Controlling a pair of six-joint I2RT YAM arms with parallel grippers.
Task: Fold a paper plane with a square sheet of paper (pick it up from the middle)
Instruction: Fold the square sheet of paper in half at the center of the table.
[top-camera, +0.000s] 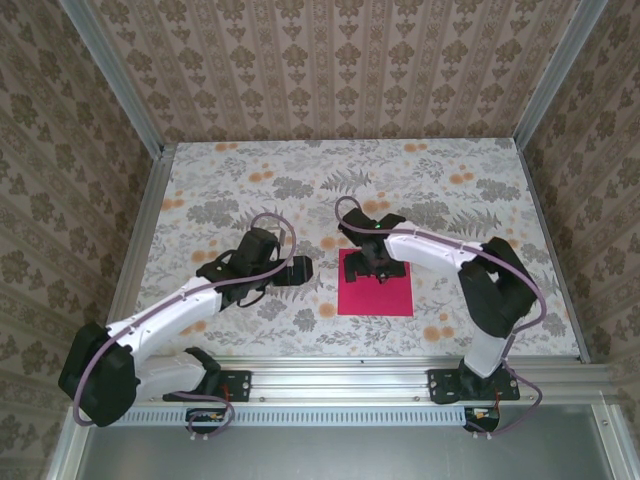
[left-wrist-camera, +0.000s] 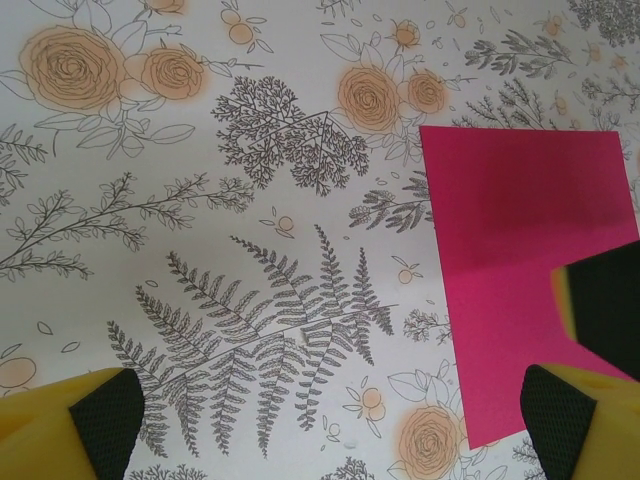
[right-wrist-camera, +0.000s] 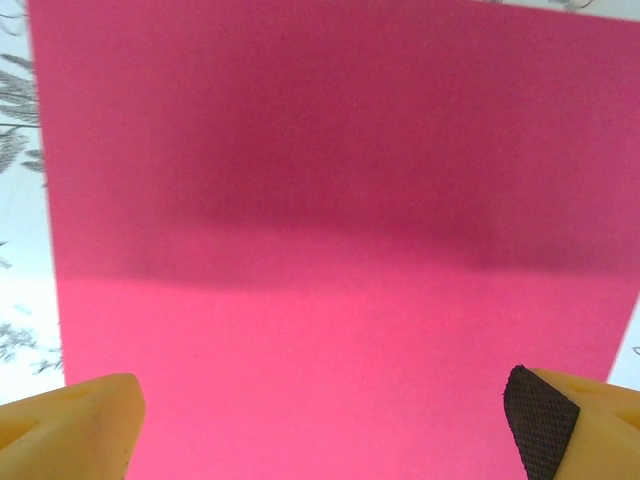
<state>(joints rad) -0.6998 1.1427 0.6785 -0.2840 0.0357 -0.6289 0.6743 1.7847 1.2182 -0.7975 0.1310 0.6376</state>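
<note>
The square sheet of paper (top-camera: 380, 292) lies flat and magenta-pink on the flowered tablecloth, near the table's middle. My right gripper (top-camera: 372, 268) hovers over its far half, jaws wide apart, nothing between them; in the right wrist view the paper (right-wrist-camera: 330, 270) spreads under the open gripper (right-wrist-camera: 325, 420). My left gripper (top-camera: 300, 270) stands open just left of the sheet. In the left wrist view the paper (left-wrist-camera: 520, 260) lies at the right, the open gripper (left-wrist-camera: 330, 425) is over bare cloth, and the right arm's yellow-and-black finger (left-wrist-camera: 605, 300) covers the sheet's right edge.
The tablecloth (top-camera: 250, 200) with fern and orange flower print covers the whole table. Patterned walls and metal corner posts (top-camera: 120, 90) close in the back and sides. An aluminium rail (top-camera: 400, 370) runs along the near edge by the arm bases.
</note>
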